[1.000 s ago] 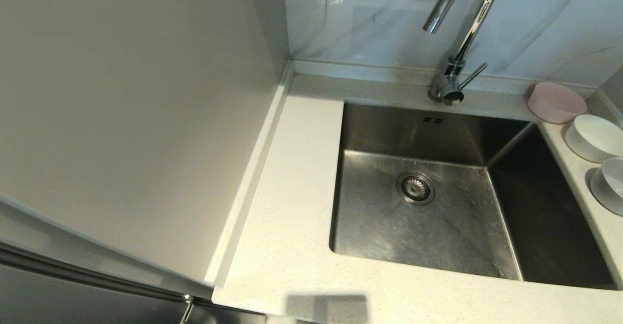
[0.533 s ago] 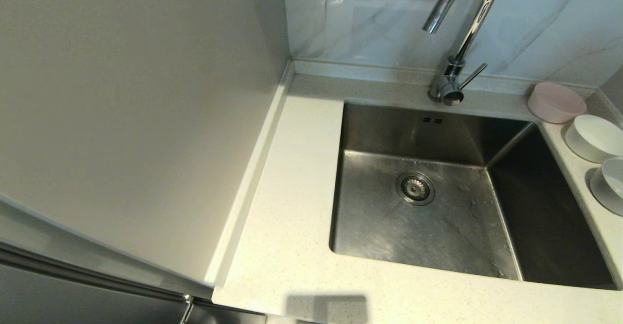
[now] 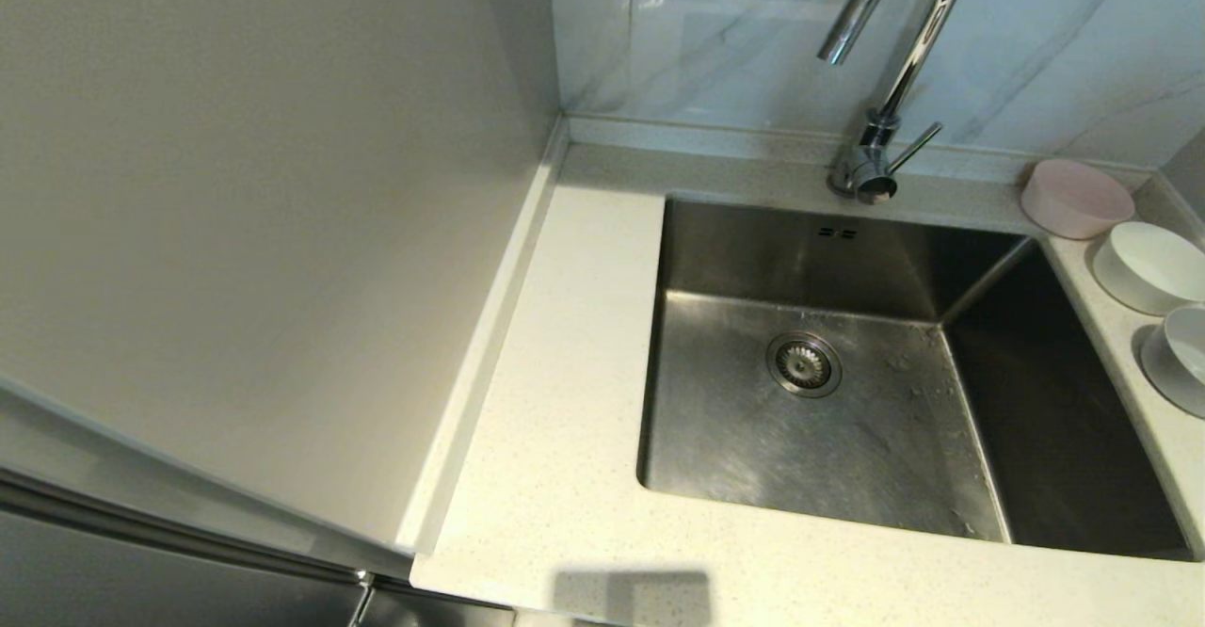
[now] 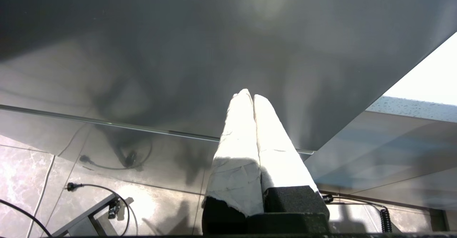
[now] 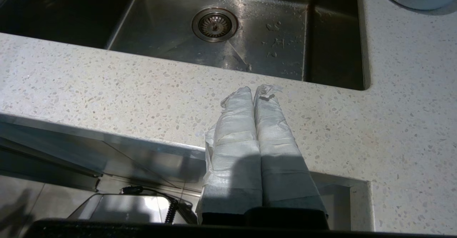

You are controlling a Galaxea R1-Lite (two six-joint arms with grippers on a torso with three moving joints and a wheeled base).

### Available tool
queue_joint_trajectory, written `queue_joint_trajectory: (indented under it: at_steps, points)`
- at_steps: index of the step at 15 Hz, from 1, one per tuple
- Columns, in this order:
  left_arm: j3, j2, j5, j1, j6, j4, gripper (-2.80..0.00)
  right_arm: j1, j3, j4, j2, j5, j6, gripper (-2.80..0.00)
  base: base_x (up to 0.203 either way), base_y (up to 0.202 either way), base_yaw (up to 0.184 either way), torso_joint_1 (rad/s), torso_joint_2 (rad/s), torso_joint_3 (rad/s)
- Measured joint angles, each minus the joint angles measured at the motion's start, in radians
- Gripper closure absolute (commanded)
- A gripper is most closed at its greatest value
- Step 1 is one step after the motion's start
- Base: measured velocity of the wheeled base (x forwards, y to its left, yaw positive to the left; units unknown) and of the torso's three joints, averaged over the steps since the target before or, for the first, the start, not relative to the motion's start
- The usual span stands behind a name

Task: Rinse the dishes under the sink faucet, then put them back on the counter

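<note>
Three small bowls stand in a row on the counter point(image 3: 555, 401) to the right of the sink point(image 3: 715, 429): a pale pink bowl point(image 3: 1076, 197) at the back, a white bowl point(image 3: 1148, 266) in the middle, and a second white bowl point(image 3: 1181, 358) cut off by the picture's edge. The chrome faucet point(image 3: 894, 72) arches over the sink's back rim, with no water running. Neither arm shows in the head view. My right gripper point(image 5: 254, 89) is shut and empty, low before the counter's front edge. My left gripper point(image 4: 249, 95) is shut and empty beside a grey cabinet panel.
A tall pale cabinet wall point(image 3: 264, 232) closes off the left side. The sink holds only its drain strainer point(image 3: 803, 363) and scattered water drops point(image 5: 275, 43). Marble backsplash point(image 3: 715, 34) runs behind. Cables point(image 4: 103, 166) lie on the floor below.
</note>
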Motion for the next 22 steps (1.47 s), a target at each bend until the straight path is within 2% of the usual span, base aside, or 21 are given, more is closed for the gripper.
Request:
queue_joint_trajectory:
  at_steps: [22]
  points:
    - [0.000,0.000,0.000,0.000,0.000,0.000,0.00,0.000,0.000,0.000,0.000,0.001,-0.001,0.00,0.000,0.000,0.000,0.000,0.00,0.000]
